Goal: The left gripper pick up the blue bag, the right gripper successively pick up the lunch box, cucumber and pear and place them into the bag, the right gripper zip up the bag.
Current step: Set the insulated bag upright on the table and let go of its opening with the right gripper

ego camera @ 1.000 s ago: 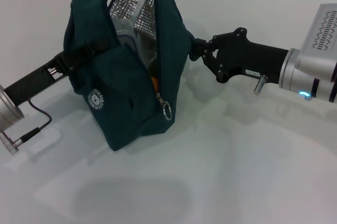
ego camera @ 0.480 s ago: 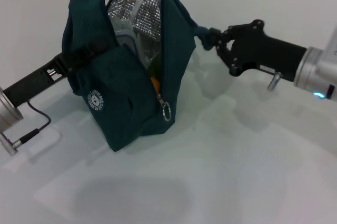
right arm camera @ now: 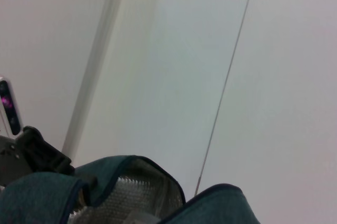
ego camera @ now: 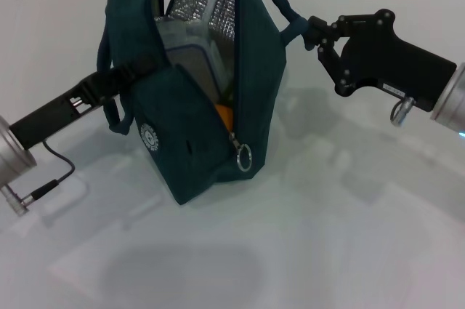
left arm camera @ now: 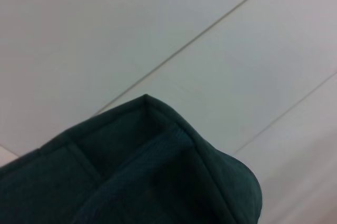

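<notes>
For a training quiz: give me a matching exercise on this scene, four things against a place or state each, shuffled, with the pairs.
Things:
1. blue bag
2. zipper ring
3. left gripper
4. right gripper

Places or states:
A. shut on the bag's handle loop, on the robot's right
B. unzipped, silver lining showing
C. dangles at the low end of the zip
D. shut on the bag's strap, on the robot's left

Pairs: 1-B, 2-C, 3-D, 4-A

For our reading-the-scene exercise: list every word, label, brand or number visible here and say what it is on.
Round white emblem on the blue bag: ring of lettering, too small to read.
Small white label on the right end effector: too blurred to read.
No other text is visible.
</notes>
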You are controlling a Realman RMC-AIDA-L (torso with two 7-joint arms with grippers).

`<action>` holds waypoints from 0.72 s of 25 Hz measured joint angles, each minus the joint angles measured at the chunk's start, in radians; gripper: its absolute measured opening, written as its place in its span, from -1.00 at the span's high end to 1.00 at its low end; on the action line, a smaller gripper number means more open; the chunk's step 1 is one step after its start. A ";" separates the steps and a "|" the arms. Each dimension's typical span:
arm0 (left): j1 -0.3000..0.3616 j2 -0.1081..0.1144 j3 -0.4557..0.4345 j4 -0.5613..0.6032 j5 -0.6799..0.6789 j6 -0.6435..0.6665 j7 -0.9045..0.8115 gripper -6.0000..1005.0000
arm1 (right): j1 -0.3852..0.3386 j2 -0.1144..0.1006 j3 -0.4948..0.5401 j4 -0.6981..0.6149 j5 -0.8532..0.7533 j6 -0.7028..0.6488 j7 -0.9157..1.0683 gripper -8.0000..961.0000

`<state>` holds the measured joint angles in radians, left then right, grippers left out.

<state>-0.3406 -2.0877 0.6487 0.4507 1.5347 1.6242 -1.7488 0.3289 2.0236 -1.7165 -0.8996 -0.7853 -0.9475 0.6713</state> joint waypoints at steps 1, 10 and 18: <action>-0.002 0.000 0.005 -0.001 0.000 0.000 0.000 0.92 | -0.005 0.000 0.000 -0.004 0.000 -0.004 -0.005 0.91; -0.079 -0.001 0.043 -0.059 0.001 0.001 0.001 0.92 | -0.159 -0.019 0.043 -0.134 -0.006 -0.110 -0.059 0.91; -0.152 -0.002 0.088 -0.118 0.002 -0.015 0.016 0.92 | -0.312 -0.022 0.130 -0.228 -0.073 -0.203 -0.052 0.91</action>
<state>-0.4923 -2.0901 0.7362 0.3324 1.5371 1.6094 -1.7326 0.0167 2.0013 -1.5869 -1.1275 -0.8583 -1.1502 0.6193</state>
